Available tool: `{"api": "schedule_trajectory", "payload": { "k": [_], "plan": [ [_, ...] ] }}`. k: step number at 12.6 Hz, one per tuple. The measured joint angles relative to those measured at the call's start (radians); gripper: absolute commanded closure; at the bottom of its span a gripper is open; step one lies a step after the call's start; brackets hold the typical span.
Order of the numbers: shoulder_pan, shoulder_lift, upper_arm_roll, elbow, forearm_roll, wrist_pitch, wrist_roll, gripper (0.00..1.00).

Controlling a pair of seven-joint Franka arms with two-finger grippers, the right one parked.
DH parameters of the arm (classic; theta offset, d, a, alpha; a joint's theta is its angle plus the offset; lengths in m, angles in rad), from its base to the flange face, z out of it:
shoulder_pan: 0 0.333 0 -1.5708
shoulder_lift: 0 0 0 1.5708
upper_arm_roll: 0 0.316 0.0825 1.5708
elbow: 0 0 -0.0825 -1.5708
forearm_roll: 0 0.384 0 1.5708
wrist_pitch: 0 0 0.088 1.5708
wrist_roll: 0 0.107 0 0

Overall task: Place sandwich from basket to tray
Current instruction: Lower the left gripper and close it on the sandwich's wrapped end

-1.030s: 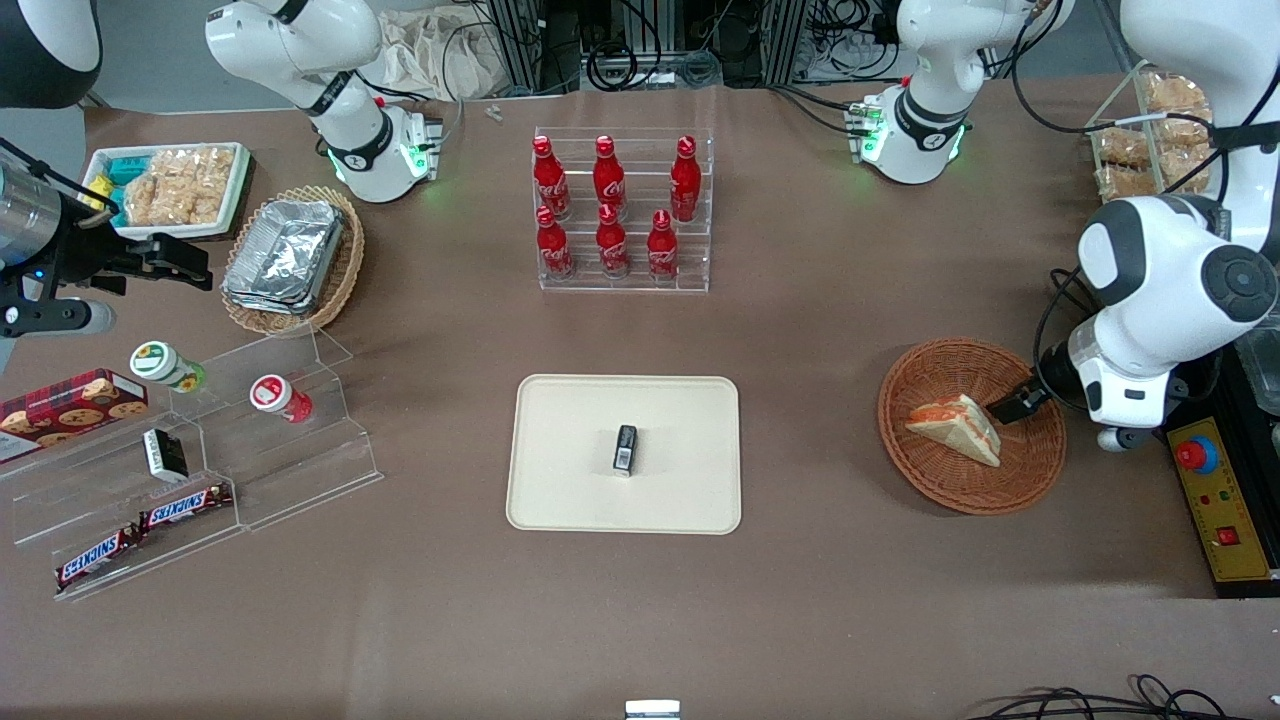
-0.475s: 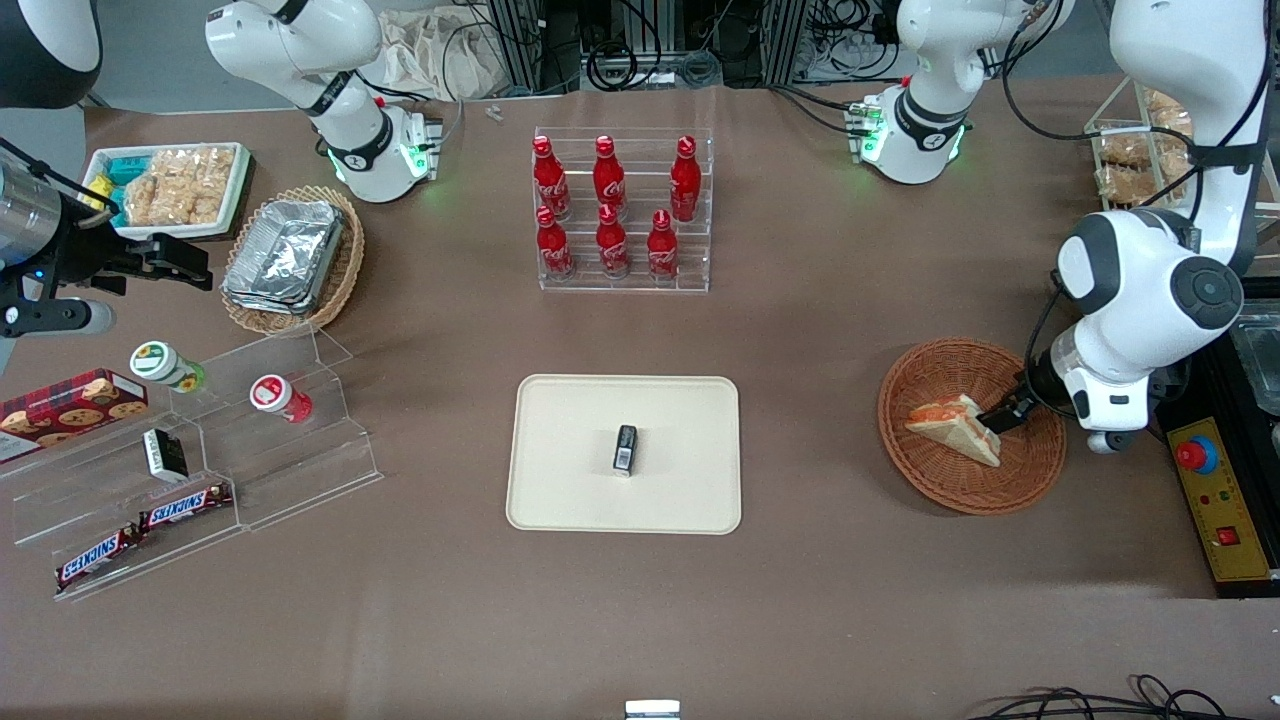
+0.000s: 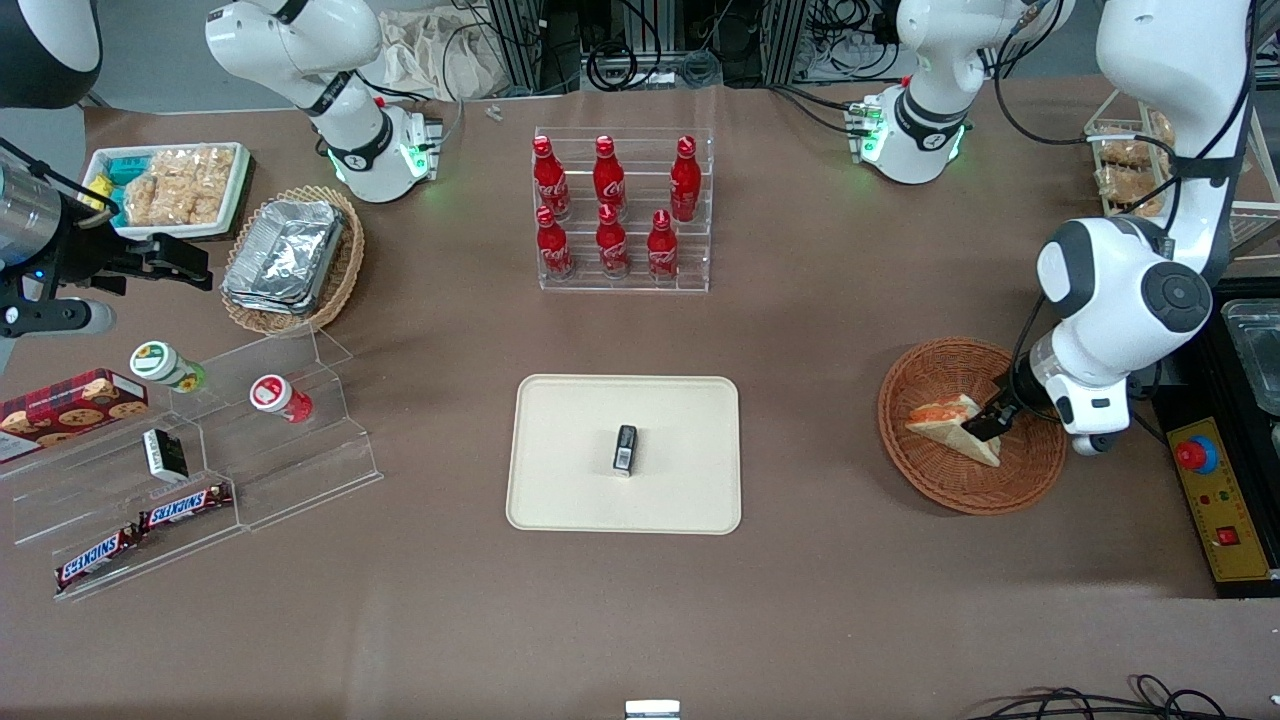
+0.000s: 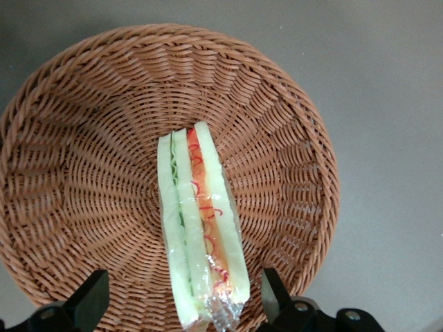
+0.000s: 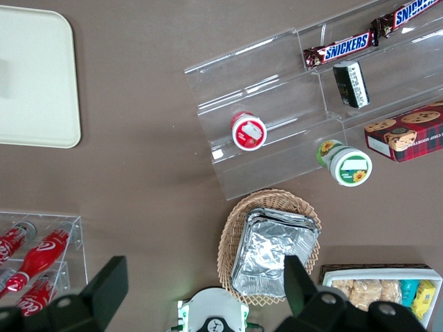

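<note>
The sandwich [image 3: 953,426], a wrapped white-bread wedge with red-orange and green filling, lies in the round reddish-brown wicker basket [image 3: 1030,475] toward the working arm's end of the table. In the left wrist view the sandwich [image 4: 201,228] lies on the basket [image 4: 83,173] weave. My left gripper [image 3: 982,425] is just above the sandwich's thick end. It is open [image 4: 185,304], with one finger on each side of the wedge and a gap to each. The cream tray [image 3: 570,490] sits mid-table with a small black packet [image 3: 625,448] on it.
A clear rack of red bottles [image 3: 620,215] stands farther from the front camera than the tray. A yellow control box with a red button [image 3: 1222,495] lies beside the basket at the table's end. A clear stepped stand with snacks [image 3: 190,470] lies toward the parked arm's end.
My left gripper has come down and slid along the sandwich toward the tray side. The arm's elbow has swung the same way. The sandwich and basket have not moved.
</note>
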Motion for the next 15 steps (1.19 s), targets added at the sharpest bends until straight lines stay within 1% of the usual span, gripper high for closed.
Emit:
{"api": "schedule_trajectory", "payload": {
  "k": [9, 10, 11, 13, 14, 15],
  "plan": [
    [-0.023, 0.051, -0.001, -0.003, 0.001, 0.062, -0.077, 0.01],
    [-0.024, 0.057, -0.001, -0.005, 0.002, 0.068, -0.078, 0.09],
    [-0.024, 0.062, -0.001, -0.005, 0.002, 0.073, -0.079, 0.2],
    [-0.027, 0.064, -0.001, -0.005, 0.002, 0.074, -0.083, 0.62],
    [-0.028, 0.064, -0.001, -0.005, 0.002, 0.075, -0.096, 0.72],
    [-0.028, 0.064, -0.001, -0.005, 0.003, 0.074, -0.108, 0.8]
  ]
}}
